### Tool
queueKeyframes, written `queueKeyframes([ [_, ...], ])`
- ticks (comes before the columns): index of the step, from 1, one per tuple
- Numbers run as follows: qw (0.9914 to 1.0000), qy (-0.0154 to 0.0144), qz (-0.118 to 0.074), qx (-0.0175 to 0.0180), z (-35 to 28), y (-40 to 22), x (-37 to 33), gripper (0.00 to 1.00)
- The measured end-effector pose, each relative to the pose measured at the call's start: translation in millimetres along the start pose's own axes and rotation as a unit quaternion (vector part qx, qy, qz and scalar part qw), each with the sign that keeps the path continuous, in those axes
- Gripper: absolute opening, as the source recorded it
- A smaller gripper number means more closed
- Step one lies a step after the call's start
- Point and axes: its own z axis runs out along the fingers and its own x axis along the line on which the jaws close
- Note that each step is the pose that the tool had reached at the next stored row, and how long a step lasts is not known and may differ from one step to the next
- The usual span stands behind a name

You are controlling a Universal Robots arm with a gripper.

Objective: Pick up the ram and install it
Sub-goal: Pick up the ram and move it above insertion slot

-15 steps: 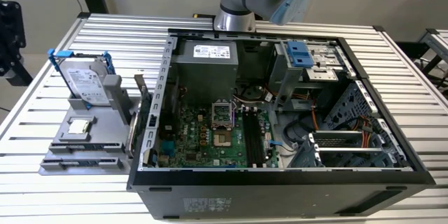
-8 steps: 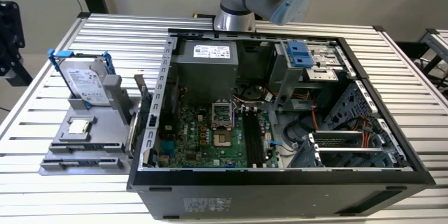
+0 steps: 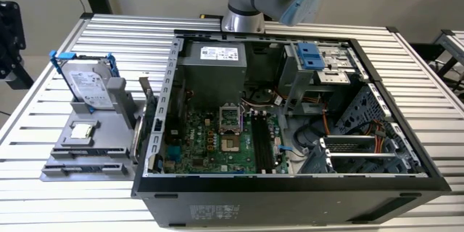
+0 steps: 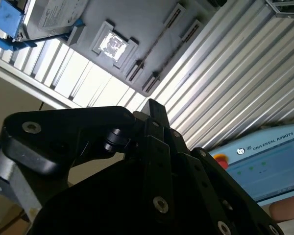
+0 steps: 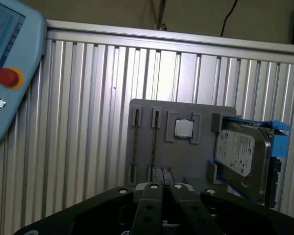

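The ram (image 3: 139, 134) stands on its long edge in a slot of the grey holder (image 3: 87, 158), at the exterior view's left beside the open computer case (image 3: 290, 188). In the first wrist view it shows edge-on as a thin line in a holder slot (image 5: 155, 142). The motherboard's long black memory slots (image 3: 261, 142) lie in the case's middle. My gripper (image 5: 164, 188) hangs high above the table, short of the holder, with its black fingers (image 4: 154, 115) shut together and nothing between them.
The holder also carries a silver hard drive in a blue bracket (image 3: 91, 82) and a small square processor chip (image 3: 81, 130). A light-blue teach pendant with a red button (image 5: 7, 77) is held in a person's hand near the ribbed aluminium table (image 3: 420, 80). The arm's base (image 3: 243, 20) stands behind the case.
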Motion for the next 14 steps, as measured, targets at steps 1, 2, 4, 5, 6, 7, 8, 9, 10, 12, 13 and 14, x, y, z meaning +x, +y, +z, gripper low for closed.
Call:
queueKeyframes([
  [1, 1.00000, 0.0000, 0.000, 0.0000, 0.0, 0.0, 0.0, 1.00],
  [2, 1.00000, 0.0000, 0.000, 0.0000, 0.0, 0.0, 0.0, 1.00],
  [4, 1.00000, 0.0000, 0.000, 0.0000, 0.0, 0.0, 0.0, 1.00],
  [5, 1.00000, 0.0000, 0.000, 0.0000, 0.0, 0.0, 0.0, 1.00],
  [6, 1.00000, 0.0000, 0.000, 0.0000, 0.0, 0.0, 0.0, 1.00],
  [7, 1.00000, 0.0000, 0.000, 0.0000, 0.0, 0.0, 0.0, 1.00],
  [8, 1.00000, 0.0000, 0.000, 0.0000, 0.0, 0.0, 0.0, 1.00],
  [9, 1.00000, 0.0000, 0.000, 0.0000, 0.0, 0.0, 0.0, 1.00],
  [10, 1.00000, 0.0000, 0.000, 0.0000, 0.0, 0.0, 0.0, 1.00],
  [12, 1.00000, 0.0000, 0.000, 0.0000, 0.1, 0.0, 0.0, 1.00],
  [13, 1.00000, 0.0000, 0.000, 0.0001, 0.1, 0.0, 0.0, 1.00],
  [14, 1.00000, -0.0001, 0.001, 0.0001, 0.1, 0.0, 0.0, 1.00],
])
